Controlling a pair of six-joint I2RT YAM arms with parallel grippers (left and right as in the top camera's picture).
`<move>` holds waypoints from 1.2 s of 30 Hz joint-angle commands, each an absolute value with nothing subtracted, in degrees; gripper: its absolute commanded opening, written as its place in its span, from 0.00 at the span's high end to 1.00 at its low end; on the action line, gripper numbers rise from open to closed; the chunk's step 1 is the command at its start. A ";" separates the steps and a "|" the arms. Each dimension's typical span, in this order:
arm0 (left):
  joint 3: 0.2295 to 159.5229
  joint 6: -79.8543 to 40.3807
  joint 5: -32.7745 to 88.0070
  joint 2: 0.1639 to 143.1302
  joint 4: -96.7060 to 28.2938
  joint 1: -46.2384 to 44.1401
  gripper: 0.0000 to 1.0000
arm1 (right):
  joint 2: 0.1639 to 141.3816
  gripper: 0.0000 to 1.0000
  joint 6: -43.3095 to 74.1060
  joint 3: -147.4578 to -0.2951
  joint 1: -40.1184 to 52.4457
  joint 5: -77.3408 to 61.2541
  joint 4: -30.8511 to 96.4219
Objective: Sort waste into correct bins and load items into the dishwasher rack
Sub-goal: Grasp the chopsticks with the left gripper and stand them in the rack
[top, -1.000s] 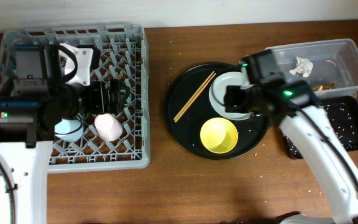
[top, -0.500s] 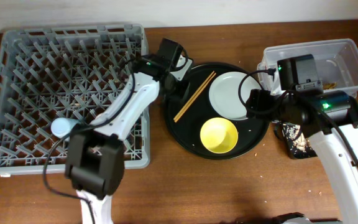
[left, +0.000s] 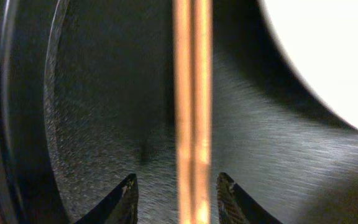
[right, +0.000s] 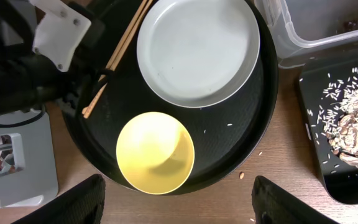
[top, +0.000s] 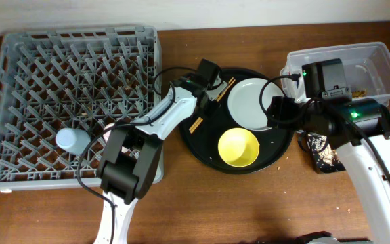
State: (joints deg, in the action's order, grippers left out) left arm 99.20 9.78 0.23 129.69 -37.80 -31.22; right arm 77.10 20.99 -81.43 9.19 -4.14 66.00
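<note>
The left arm reaches across the corner of the rack (top: 19,88) to the round black tray (top: 202,146). Its gripper (left: 178,186) sits low over the chopsticks (left: 191,93), which lie on the tray beside the white plate (right: 197,50), and the fingertips are spread to either side of them, not pinching. The right gripper (right: 185,208) hangs high above the tray with its fingers wide apart, over the right side of the white plate.

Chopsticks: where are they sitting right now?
In the overhead view the chopsticks lie slanted on the left part of the round black tray, between its rim and the white plate, with the left gripper open around them.
</note>
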 commanded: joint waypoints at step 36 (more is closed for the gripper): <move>126.34 5.23 0.49 137.12 -66.32 -31.14 1.00 | 77.30 0.22 21.34 -82.02 8.93 -3.90 64.75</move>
